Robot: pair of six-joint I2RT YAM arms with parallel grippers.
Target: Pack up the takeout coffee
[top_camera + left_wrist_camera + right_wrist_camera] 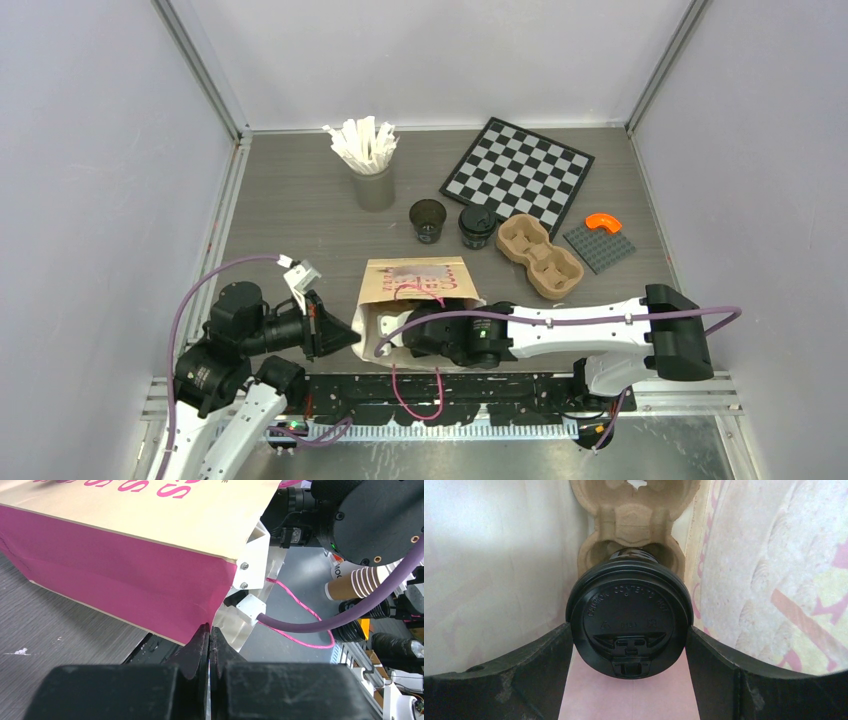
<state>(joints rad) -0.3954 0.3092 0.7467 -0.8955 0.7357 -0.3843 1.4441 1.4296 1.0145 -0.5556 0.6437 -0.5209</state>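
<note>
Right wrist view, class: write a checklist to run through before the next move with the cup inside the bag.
1. Cup in bag has its lid on: ok.
2. It stands in the near hole of the carrier: ok. Fully seated: cannot tell.
3. Right gripper fingers lie against both sides of the lid: ok.
4. Left gripper pinches the mouth of the bag: ok.
5. Cups on the table are lidded: second cup ok, lidless cup not ok.
</note>
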